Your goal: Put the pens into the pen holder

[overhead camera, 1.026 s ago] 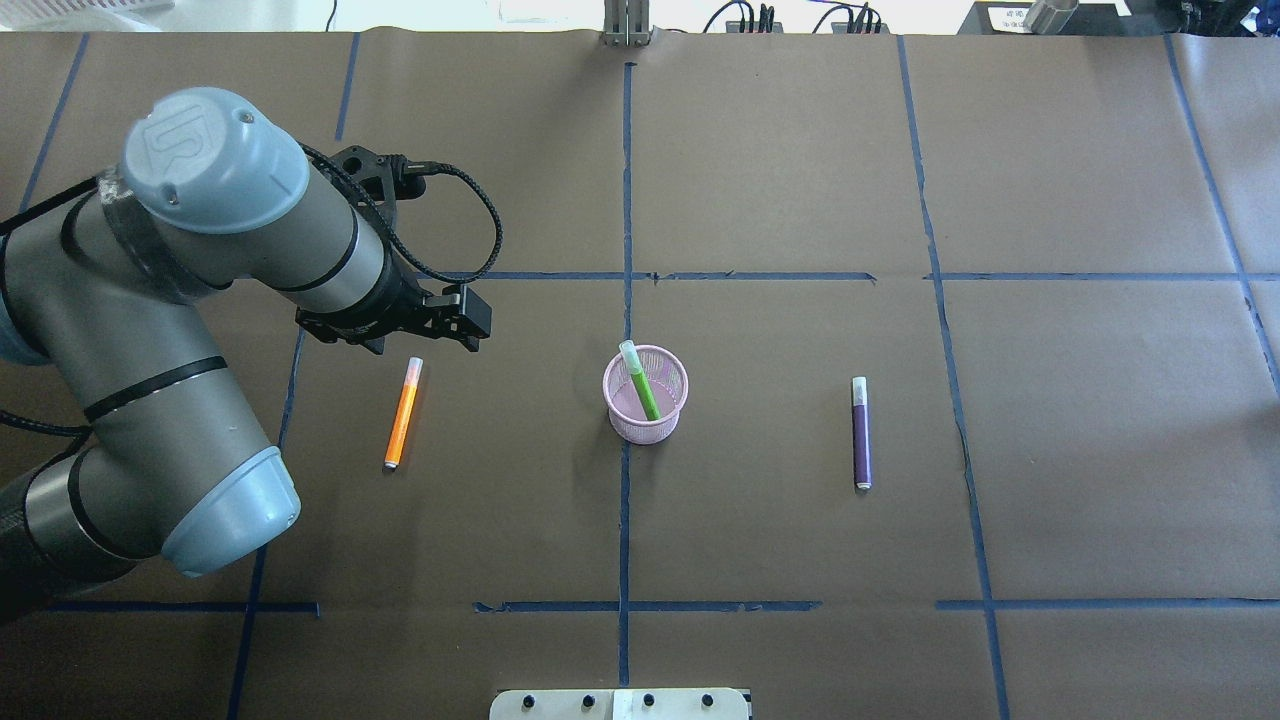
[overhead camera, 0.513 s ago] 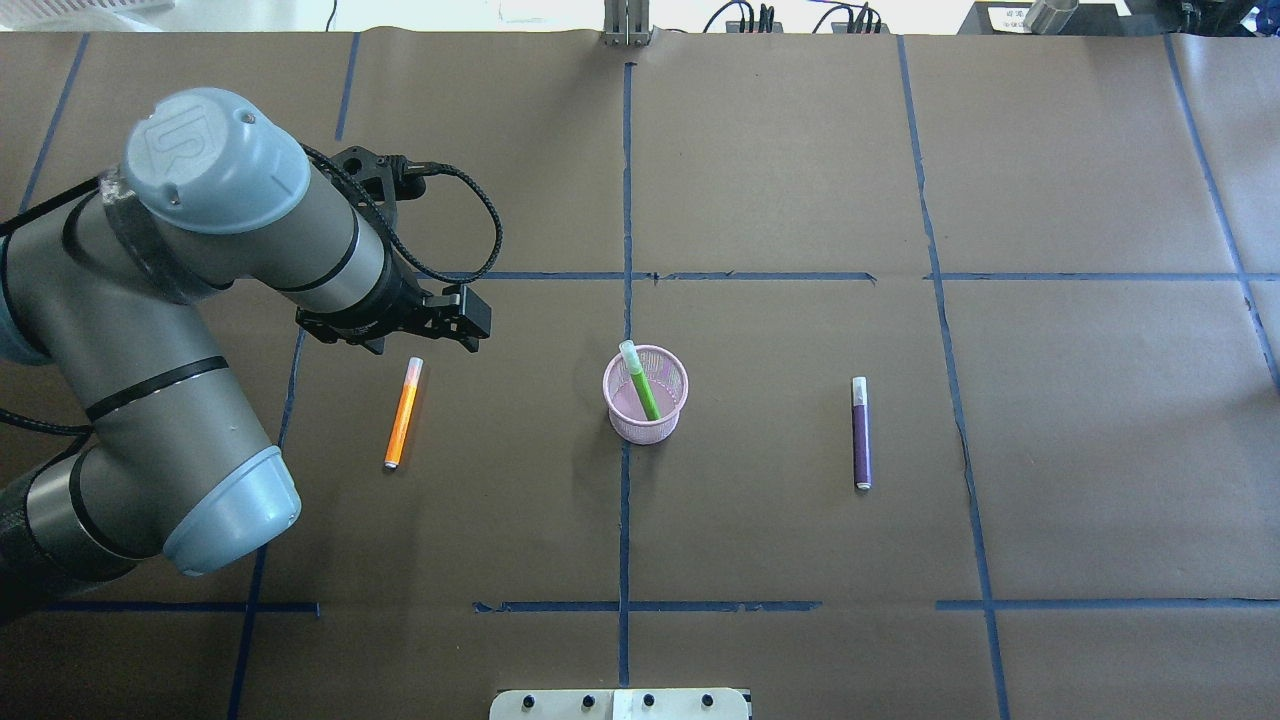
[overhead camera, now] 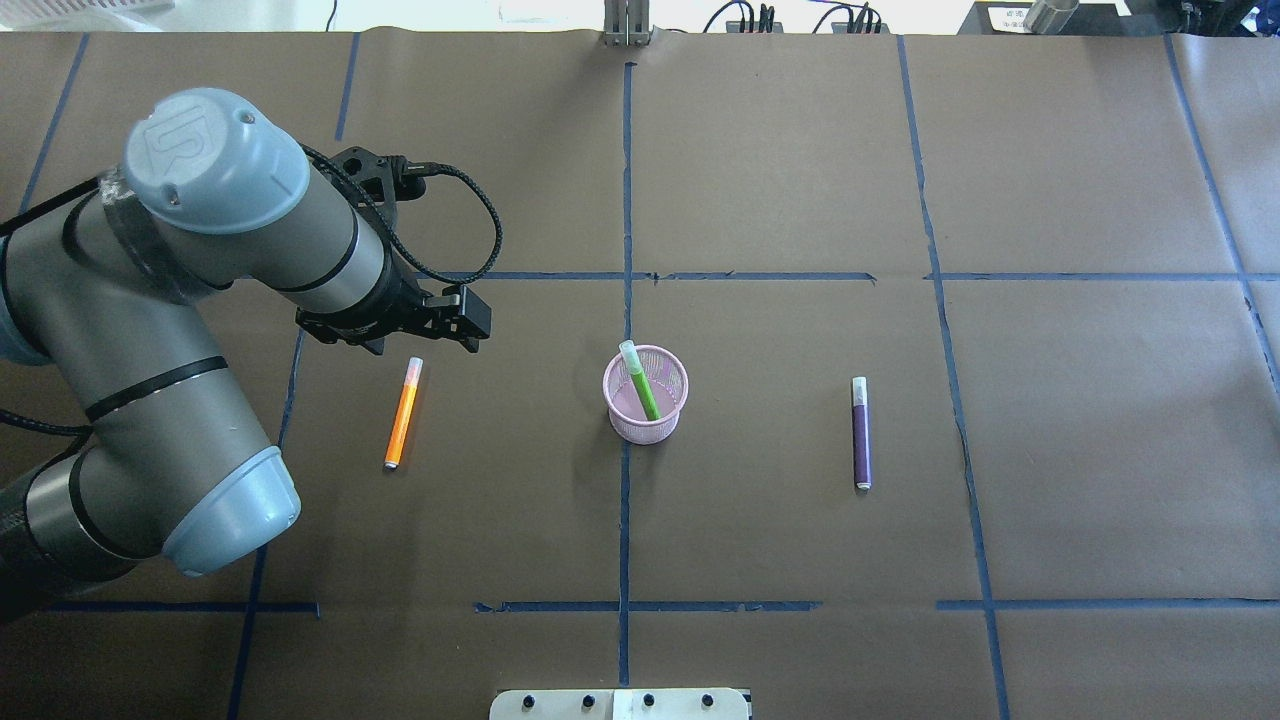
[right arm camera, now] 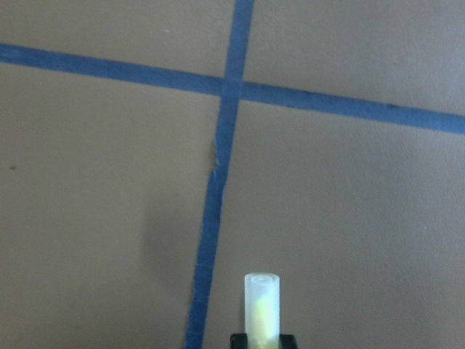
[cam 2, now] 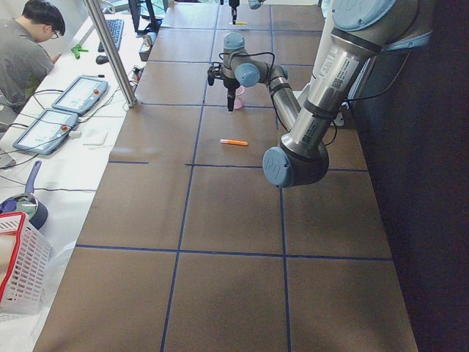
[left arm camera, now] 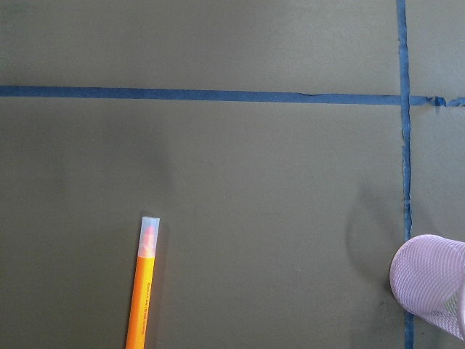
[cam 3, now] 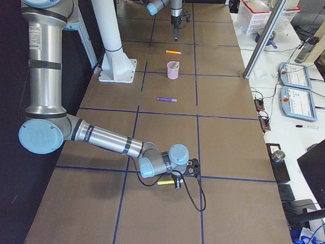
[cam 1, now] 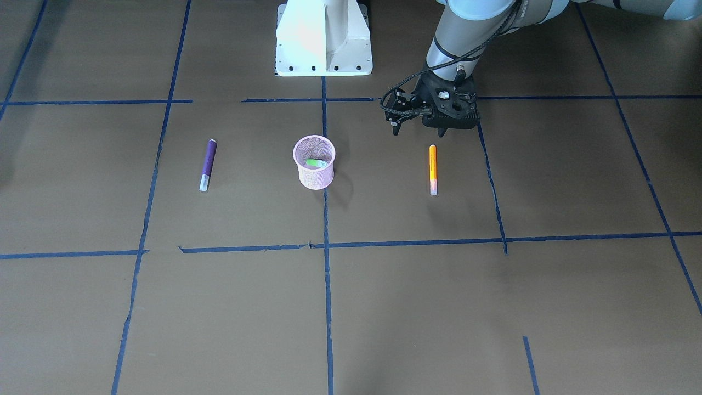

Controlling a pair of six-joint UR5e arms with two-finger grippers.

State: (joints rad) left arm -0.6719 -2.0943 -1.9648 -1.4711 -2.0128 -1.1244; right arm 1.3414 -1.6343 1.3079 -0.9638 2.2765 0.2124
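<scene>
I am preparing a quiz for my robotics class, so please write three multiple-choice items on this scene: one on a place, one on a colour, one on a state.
1. Where is the green pen?
A) lying flat
B) standing in the pink mesh pen holder
C) held in the air

2. Which colour is the pen lying on the robot's left of the holder?
A) purple
B) orange
C) blue

3. How does the left tool stand to the orange pen?
A) it grips it
B) it presses it down
C) it hangs clear of it

Answers:
1 B: the green pen leans inside the holder.
2 B: the orange pen lies on the left arm's side, and the purple pen on the other.
3 C: the left tool hangs above the table and touches no pen.
</scene>
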